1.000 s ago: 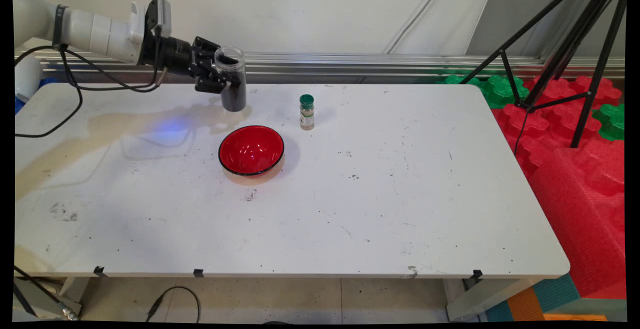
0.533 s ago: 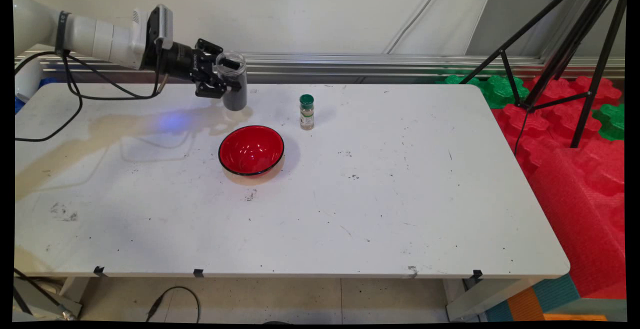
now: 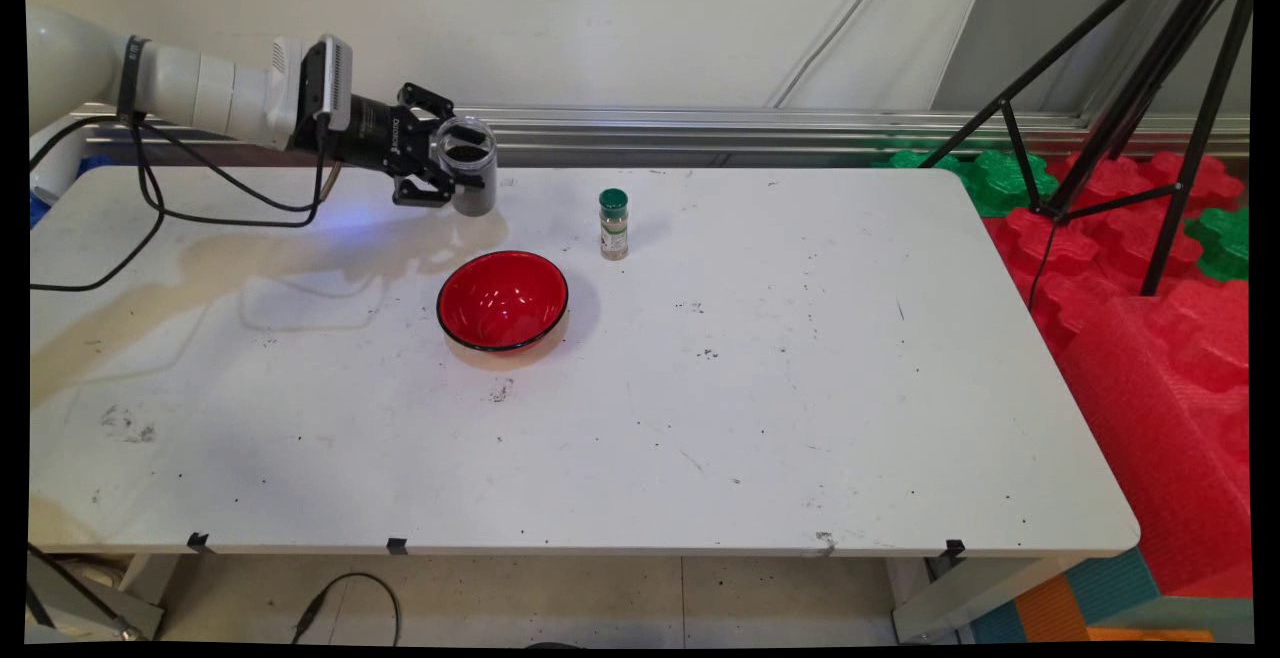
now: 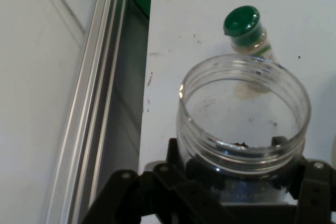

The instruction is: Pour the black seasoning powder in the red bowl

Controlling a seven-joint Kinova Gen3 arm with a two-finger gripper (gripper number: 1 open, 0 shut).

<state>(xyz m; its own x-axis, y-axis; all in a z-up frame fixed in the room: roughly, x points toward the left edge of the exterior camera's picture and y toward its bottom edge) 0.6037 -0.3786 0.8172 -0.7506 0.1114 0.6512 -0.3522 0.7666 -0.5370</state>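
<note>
Clearly the gripper (image 3: 452,166) has its fingers clenched on a lidless clear jar (image 3: 470,164) with dark grains in its lower part, held in the air over the table's (image 3: 800,388) far left side, beyond the red bowl (image 3: 502,300). With its mouth tilted toward the camera, further tipping could spill grains (a green-capped spice bottle (image 3: 613,225) stands well apart).
</note>
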